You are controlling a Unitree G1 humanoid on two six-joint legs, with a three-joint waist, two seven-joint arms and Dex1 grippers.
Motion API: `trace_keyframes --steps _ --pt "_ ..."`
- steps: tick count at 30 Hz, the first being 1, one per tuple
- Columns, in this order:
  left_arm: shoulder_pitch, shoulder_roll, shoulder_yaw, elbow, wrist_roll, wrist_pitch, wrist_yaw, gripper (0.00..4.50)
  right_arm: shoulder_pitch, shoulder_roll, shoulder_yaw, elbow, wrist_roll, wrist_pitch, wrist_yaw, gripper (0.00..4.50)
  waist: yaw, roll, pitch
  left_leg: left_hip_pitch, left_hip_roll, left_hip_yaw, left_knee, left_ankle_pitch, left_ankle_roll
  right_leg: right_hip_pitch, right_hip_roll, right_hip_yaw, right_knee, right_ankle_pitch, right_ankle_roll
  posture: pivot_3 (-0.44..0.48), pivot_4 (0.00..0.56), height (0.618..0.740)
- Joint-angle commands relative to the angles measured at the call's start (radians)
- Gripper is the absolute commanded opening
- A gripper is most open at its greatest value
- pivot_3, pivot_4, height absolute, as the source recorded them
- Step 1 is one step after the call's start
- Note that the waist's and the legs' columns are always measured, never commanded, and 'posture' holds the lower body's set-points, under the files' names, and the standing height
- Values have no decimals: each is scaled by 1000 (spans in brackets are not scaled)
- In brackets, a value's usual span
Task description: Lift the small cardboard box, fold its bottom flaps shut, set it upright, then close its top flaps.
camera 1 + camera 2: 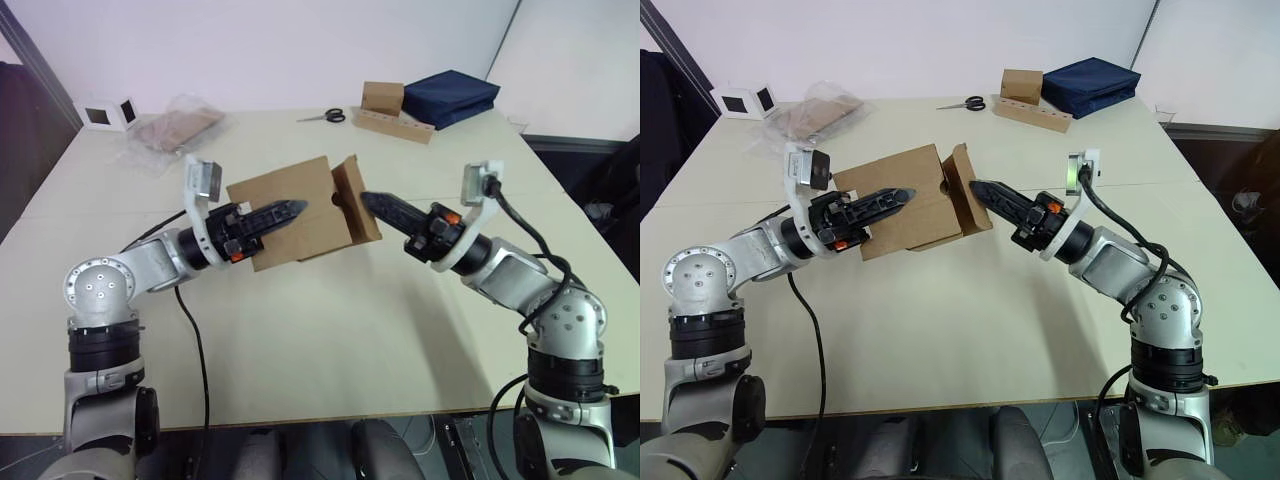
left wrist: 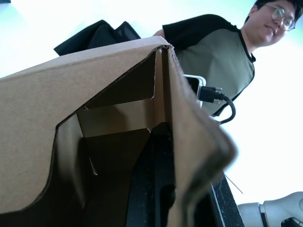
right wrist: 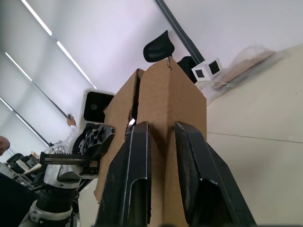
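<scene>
I held the small cardboard box (image 1: 290,215) up above the worktop (image 1: 330,330), between both arms. My left gripper (image 1: 297,208) lay along its side; it was shut. My right gripper (image 1: 368,199), slightly open, pressed a bottom flap (image 1: 358,200). I think folding came next. Around me was a bright, white-walled room.

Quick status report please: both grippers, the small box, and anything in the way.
Left gripper against the box's side. Right gripper open, fingertips against the outside of a flap. Small cardboard box held up off the table. Nothing in the way.
</scene>
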Motion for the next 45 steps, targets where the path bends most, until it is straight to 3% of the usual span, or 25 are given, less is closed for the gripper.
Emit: trace_keyframes --steps 1,22,45 --pt "-7 0 11 -35 -37 -14 -4 0 -13 4 -3 -31 -24 -28 -1 806 0 0 0 0 0 0 0 0 0 0 0 0 0 0 0 0 150 740" --pt "-15 -49 -18 -30 8 -61 16 0 -35 107 73 -138 -62 -53 -156 806 0 0 0 0 0 0 0 0 0 0 0 0 0 0 0 0 150 740" --pt "-9 -24 -11 -47 -58 -49 52 0 -43 67 43 -69 -151 -83 -96 806 0 0 0 0 0 0 -1 0 0 0 0 0 -1 0 0 0 150 740"
